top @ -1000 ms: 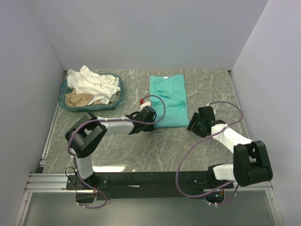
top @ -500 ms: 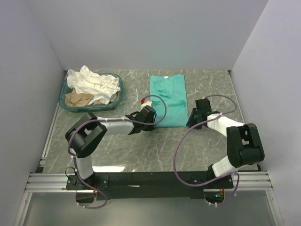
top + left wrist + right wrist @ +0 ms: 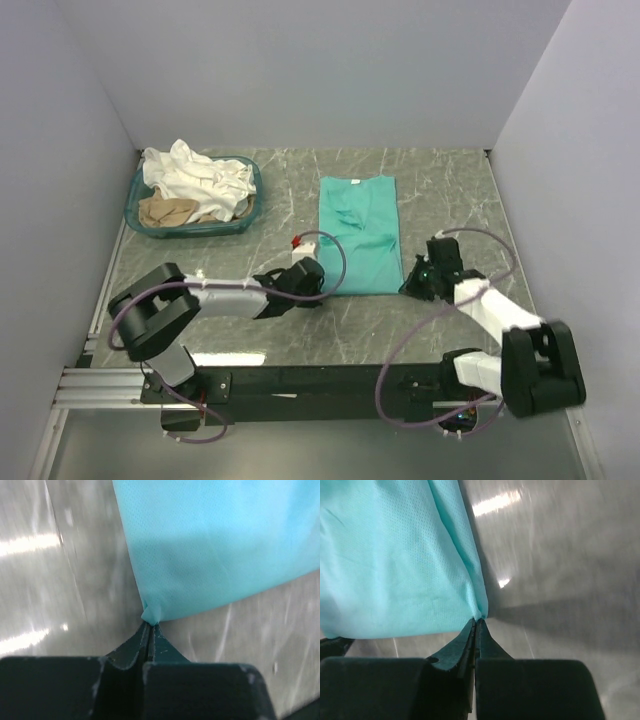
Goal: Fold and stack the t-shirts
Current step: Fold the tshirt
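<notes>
From above: looking at an oval teal basket (image 3: 192, 229) at the table's (image 3: 330, 330) far left, holding crumpled white t-shirts (image 3: 195, 172) heaped over a beige t-shirt (image 3: 168, 210). Lying flat mid-table, well apart from it, the teal-green t-shirt (image 3: 360, 232), with bare surface showing on every side. Meeting its two near corners, the left gripper (image 3: 318, 290) and right gripper (image 3: 410, 287). Left wrist: pinching a bunched hem corner, fingers pressed fully together (cloth edge resting on the tabletop). Right wrist: clamping the other near corner likewise, fingers closed tight.
</notes>
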Controlling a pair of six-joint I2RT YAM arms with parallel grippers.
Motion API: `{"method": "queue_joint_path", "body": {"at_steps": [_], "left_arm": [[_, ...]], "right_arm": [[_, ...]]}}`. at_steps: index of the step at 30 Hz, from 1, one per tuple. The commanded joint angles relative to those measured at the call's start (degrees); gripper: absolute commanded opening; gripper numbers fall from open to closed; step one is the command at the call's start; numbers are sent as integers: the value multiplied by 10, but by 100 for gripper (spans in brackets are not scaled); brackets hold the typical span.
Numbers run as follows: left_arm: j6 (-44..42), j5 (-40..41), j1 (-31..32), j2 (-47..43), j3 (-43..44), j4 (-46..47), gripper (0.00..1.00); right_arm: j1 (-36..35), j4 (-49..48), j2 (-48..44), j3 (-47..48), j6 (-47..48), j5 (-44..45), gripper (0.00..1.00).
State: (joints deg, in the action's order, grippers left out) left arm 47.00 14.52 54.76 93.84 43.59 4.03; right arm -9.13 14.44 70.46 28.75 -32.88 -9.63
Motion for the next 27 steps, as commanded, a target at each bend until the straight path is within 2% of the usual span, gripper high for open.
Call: {"method": "queue_joint_path", "body": {"at_steps": [1, 3, 4, 7, 11, 15, 19, 22, 27], "left_arm": [[82, 51, 44, -70, -45, -56, 1], [114, 81, 84, -115, -68, -109, 1], [150, 91, 113, -129, -71, -132, 1], [205, 124, 162, -180, -75, -189, 1], [218, 131, 187, -216, -50, -214, 1], [213, 153, 187, -222, -6, -247, 1], [188, 225, 185, -228, 46, -285, 1], [151, 243, 172, -225, 79, -278, 1], [84, 212, 113, -205, 120, -243, 1]], "right_arm": [[-5, 69, -141, -50, -15, 0, 0], [-11, 101, -214, -83, -38, -50, 0], [-12, 119, -282, -87, -65, -56, 0], [-18, 209, -397, -75, -81, -30, 0], [-19, 296, -469, -37, -83, -15, 0], [-19, 289, -477, -15, -77, -26, 0], [-19, 273, -431, 33, -55, 4, 0], [-19, 256, -398, 76, -52, 28, 0], [-19, 221, -339, 135, -51, 62, 0]]}}
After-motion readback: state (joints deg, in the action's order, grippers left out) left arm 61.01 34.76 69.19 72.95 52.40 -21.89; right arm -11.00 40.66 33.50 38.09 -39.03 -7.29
